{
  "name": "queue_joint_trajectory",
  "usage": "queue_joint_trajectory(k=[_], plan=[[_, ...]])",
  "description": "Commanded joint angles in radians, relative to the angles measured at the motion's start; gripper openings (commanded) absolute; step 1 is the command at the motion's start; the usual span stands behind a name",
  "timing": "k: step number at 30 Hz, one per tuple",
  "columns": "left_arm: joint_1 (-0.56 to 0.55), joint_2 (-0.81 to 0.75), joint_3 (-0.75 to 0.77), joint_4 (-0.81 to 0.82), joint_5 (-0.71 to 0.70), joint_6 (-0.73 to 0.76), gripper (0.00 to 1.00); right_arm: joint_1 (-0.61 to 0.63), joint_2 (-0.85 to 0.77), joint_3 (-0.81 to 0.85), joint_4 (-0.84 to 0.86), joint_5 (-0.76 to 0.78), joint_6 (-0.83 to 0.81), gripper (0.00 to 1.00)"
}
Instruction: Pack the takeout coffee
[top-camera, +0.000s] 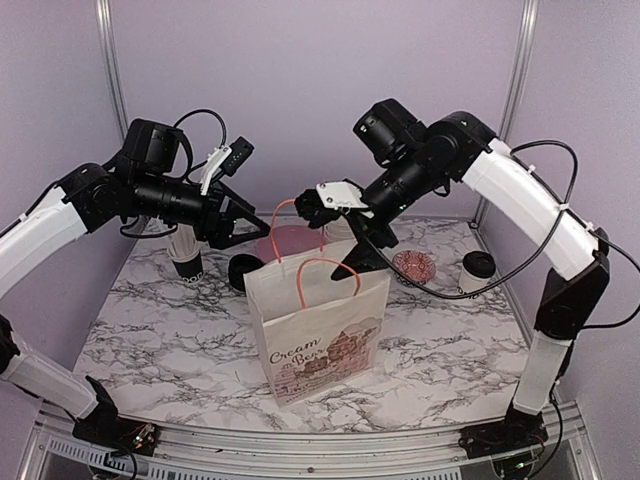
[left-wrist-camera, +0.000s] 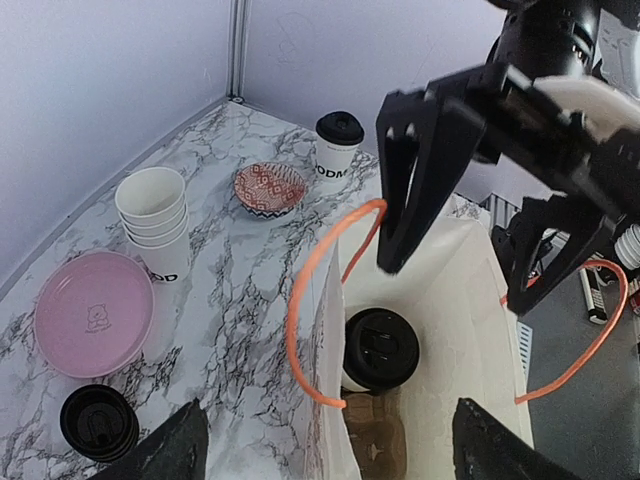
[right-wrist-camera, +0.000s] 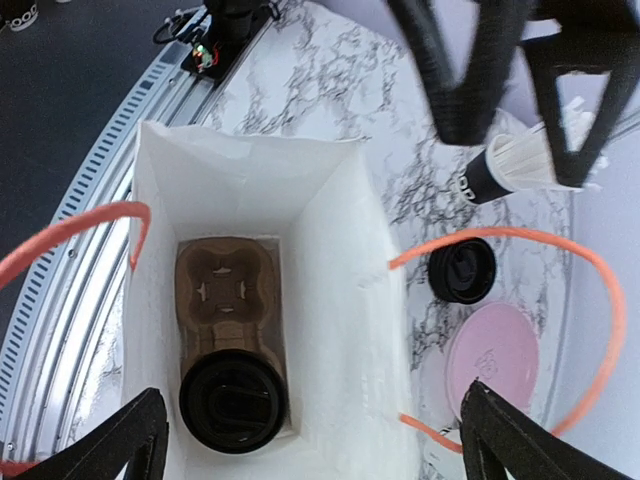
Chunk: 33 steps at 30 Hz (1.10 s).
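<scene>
Right of the bag (top-camera: 315, 320), toward the back, a takeout coffee (top-camera: 478, 270) stood upright, nearer my right tool (right-wrist-camera: 312, 392) than my left tool (left-wrist-camera: 328, 415); jaws of both stood apart.

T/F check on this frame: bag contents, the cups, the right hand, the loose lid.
1. One lidded coffee cup sits in the carrier inside the bag. True.
2. The carrier's other slot is filled too. False: it is empty.
3. A second lidded coffee cup stands on the table, outside the bag. True.
4. The right hand is shut on a cup. False: it is open over the bag and holds nothing.
5. The loose black lid lies on the pink plate. False: it lies on the table beside the plate.
</scene>
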Motion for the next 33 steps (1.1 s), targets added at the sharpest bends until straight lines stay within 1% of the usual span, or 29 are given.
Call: queue_joint_trajectory(k=[1, 4, 6, 8, 9, 11, 13, 15, 17, 19, 23, 33], plan=[[-0.007, 0.017, 0.041, -0.013, -0.027, 0.015, 0.85, -0.105, -0.064, 0.134, -0.024, -0.101, -0.012, 0.99], [-0.023, 0.03, 0.044, -0.013, -0.028, 0.019, 0.85, -0.191, -0.1, 0.147, -0.02, -0.107, -0.009, 0.99], [-0.033, 0.039, 0.044, -0.013, -0.045, 0.022, 0.85, -0.275, -0.135, 0.093, 0.026, -0.08, 0.03, 0.99], [-0.037, 0.04, 0.04, -0.011, -0.056, 0.026, 0.85, -0.388, -0.171, -0.009, 0.092, -0.039, 0.089, 0.99], [-0.039, 0.038, 0.037, -0.009, -0.061, 0.027, 0.84, -0.444, -0.183, -0.062, 0.134, 0.002, 0.146, 0.98], [-0.042, 0.03, 0.025, 0.0, -0.073, 0.027, 0.84, -0.562, -0.197, -0.166, 0.185, 0.068, 0.196, 0.93], [-0.042, 0.022, 0.011, 0.013, -0.086, 0.024, 0.84, -0.667, -0.217, -0.282, 0.263, 0.179, 0.25, 0.9], [-0.042, 0.02, 0.003, 0.018, -0.106, 0.018, 0.84, -0.746, -0.224, -0.375, 0.316, 0.282, 0.287, 0.89], [-0.042, 0.02, -0.001, 0.019, -0.109, 0.019, 0.84, -0.805, -0.217, -0.431, 0.332, 0.334, 0.309, 0.9], [-0.042, 0.02, -0.004, 0.02, -0.109, 0.02, 0.84, -0.847, -0.202, -0.478, 0.34, 0.372, 0.328, 0.92], [-0.042, 0.018, -0.005, 0.022, -0.105, 0.017, 0.84, -0.877, -0.151, -0.535, 0.345, 0.408, 0.359, 0.94], [-0.045, -0.004, -0.033, 0.024, -0.075, -0.002, 0.84, -0.939, -0.032, -0.512, 0.344, 0.454, 0.399, 0.95]])
